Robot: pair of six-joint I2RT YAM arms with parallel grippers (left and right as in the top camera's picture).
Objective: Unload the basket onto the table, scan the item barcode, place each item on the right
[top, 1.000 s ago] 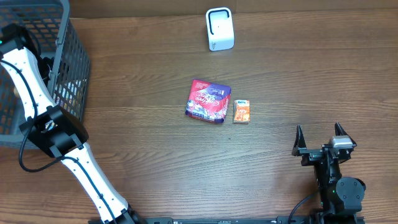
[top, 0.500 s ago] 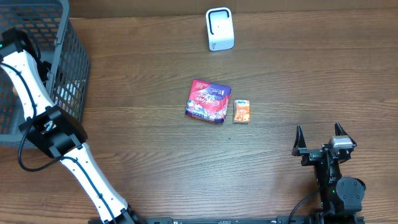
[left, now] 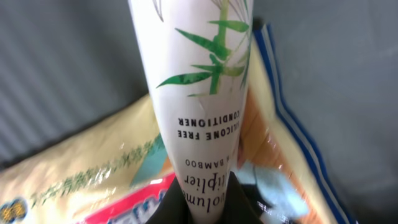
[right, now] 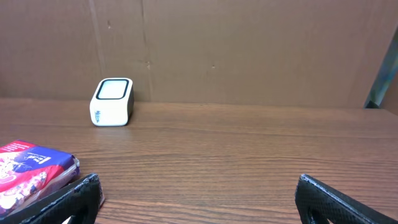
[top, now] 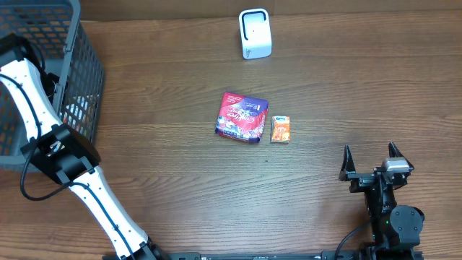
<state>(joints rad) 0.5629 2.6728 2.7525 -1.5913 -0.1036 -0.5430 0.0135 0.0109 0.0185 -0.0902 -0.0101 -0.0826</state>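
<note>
Pinching glossy, tapered white tube [left: 199,93]: left fingers [left: 246,209].

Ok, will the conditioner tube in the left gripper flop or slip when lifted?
The conditioner tube looks glossy, so it may slip. The left gripper pinches its narrow end, so the wider body could swing. It holds its shape, so probably won't fold.

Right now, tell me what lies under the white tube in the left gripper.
Under the white tube lies a yellow and orange printed packet edged in blue stripes. The tube covers its middle, and anything beneath the packet is hidden.
</note>
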